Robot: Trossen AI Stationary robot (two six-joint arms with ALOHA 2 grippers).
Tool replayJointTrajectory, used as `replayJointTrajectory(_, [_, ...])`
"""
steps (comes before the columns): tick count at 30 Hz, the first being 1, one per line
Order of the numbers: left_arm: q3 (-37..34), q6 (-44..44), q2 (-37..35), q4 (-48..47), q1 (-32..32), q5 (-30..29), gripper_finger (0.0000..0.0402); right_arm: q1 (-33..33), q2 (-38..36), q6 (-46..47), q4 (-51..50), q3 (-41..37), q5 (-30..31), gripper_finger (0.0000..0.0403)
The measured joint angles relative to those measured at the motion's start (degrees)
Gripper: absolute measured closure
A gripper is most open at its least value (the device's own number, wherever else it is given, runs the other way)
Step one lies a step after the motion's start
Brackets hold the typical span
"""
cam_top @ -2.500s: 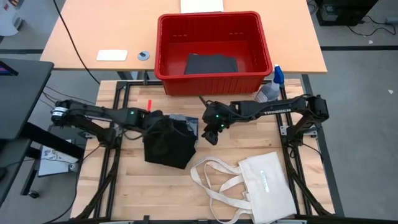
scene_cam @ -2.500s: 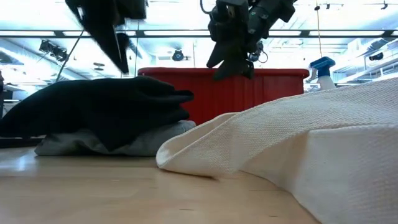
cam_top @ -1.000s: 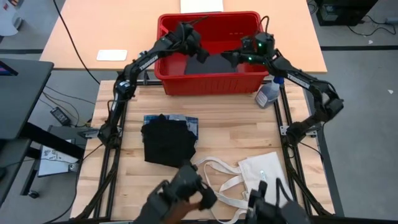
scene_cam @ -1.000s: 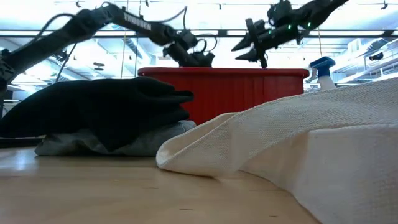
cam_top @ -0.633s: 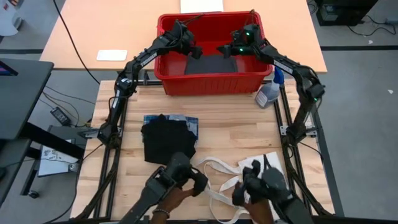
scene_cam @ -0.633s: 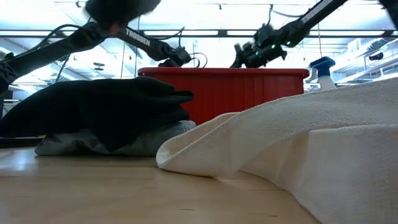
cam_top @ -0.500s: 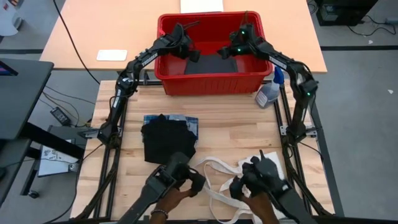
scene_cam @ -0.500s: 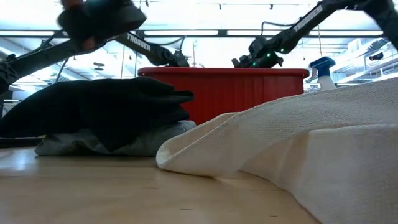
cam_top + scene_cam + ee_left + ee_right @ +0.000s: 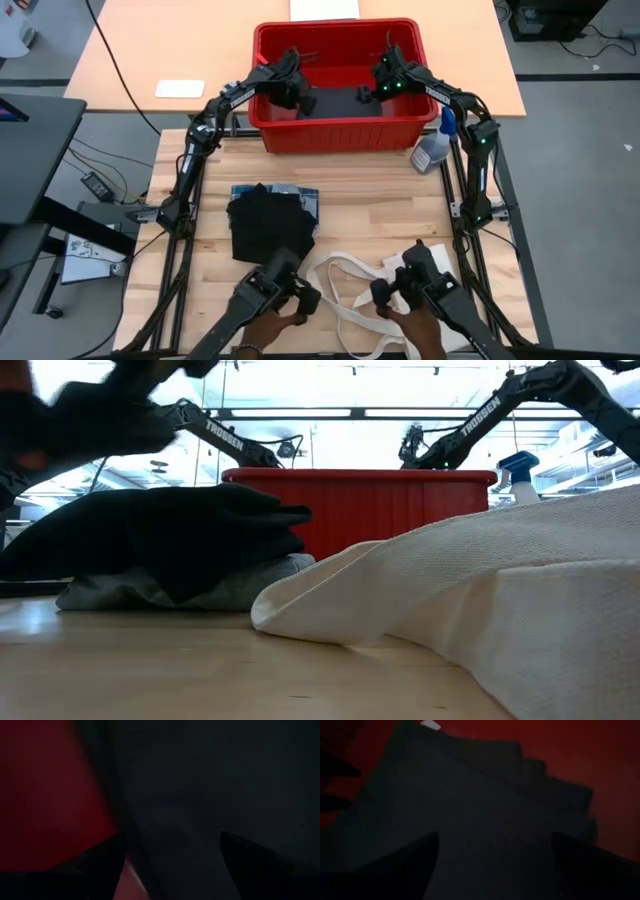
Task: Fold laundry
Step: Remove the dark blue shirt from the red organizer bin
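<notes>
1. High view: the left tool (image 9: pixel 300 97) and the right tool (image 9: pixel 372 92) both reach down into the red bin (image 9: pixel 345 130), one on either side of the dark grey piece (image 9: pixel 338 100) lying on its floor.
2. Wrist views show each tool's fingers spread apart above that dark cloth, with nothing between them.
3. Judging by this, the dark grey piece is not yet gripped, lifted or folded.
4. On the wooden surface (image 9: pixel 380 225), the black piece (image 9: pixel 268 228) lies on top of the blue-white plaid piece (image 9: pixel 300 196) in a neat stack, apparently finished.
5. Nearby: a cream tote bag (image 9: pixel 430 290), a spray bottle (image 9: pixel 437 143) beside the bin, and a person's hands (image 9: pixel 405 325) on control handles at the near edge.
6. The bin's walls hem in both tools.
</notes>
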Motion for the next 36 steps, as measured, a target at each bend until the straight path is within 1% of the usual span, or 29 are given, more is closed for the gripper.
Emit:
replayJointTrajectory(4, [0.1, -8.4, -0.3, -0.3, 1.0, -1.7, 0.0075, -0.1, -0.5, 1.1, -6.4, 0.1, 1.9, 0.0028])
replayJointTrajectory(7, [0.1, -11.7, -0.3, -0.1, 1.3, -2.9, 0.0068, -0.1, -0.4, -0.1, -11.3, 0.0, 4.4, 0.0031])
replayJointTrajectory(10, [0.1, -12.0, -0.3, 0.6, 1.4, -4.5, 0.0059, -0.1, -0.4, -0.3, -13.2, 0.0, 7.5, 0.0031])
replayJointTrajectory(14, [-0.5, -10.2, -0.2, 0.5, 0.9, -7.6, 0.0056, -0.2, -0.4, 0.2, -13.0, 0.0, 8.9, 0.0031])
replayJointTrajectory(17, [-3.1, -9.5, -0.3, 3.0, 0.6, -7.9, 0.0056, -0.3, 0.6, 0.1, -12.8, 0.1, 8.3, 0.0031])
replayJointTrajectory(23, [-10.4, -10.4, -0.9, 9.9, 0.6, -4.9, 0.0056, -0.4, 5.2, -2.8, -11.9, 0.4, 4.1, 0.0032])
replayJointTrajectory(26, [-11.9, -10.4, -0.8, 12.5, 0.6, -4.5, 0.0056, -0.1, 6.2, -2.7, -11.1, 0.4, 3.0, 0.0032])
replayJointTrajectory(28, [-12.1, -10.3, -0.8, 13.5, 0.5, -3.5, 0.0057, 0.1, 6.4, -2.6, -10.1, 0.2, 1.3, 0.0034])
replayJointTrajectory(30, [-12.1, -9.3, -0.7, 14.5, 0.2, -3.0, 0.0065, 0.3, 6.5, -2.6, -9.1, 0.2, 0.2, 0.004])
replayJointTrajectory(32, [-12.1, -7.7, -0.6, 15.0, -0.1, -2.3, 0.0088, 0.4, 6.4, -2.8, -8.0, 0.1, -1.3, 0.0055])
replayJointTrajectory(34, [-12.1, -5.5, -0.5, 15.3, -0.5, -2.2, 0.0125, 0.5, 6.4, -3.2, -6.9, 0.1, -3.2, 0.0078])
replayJointTrajectory(36, [-12.1, -3.0, -0.4, 16.4, -1.0, -1.7, 0.0173, 0.5, 6.5, -3.5, -5.6, 0.1, -6.1, 0.0108])
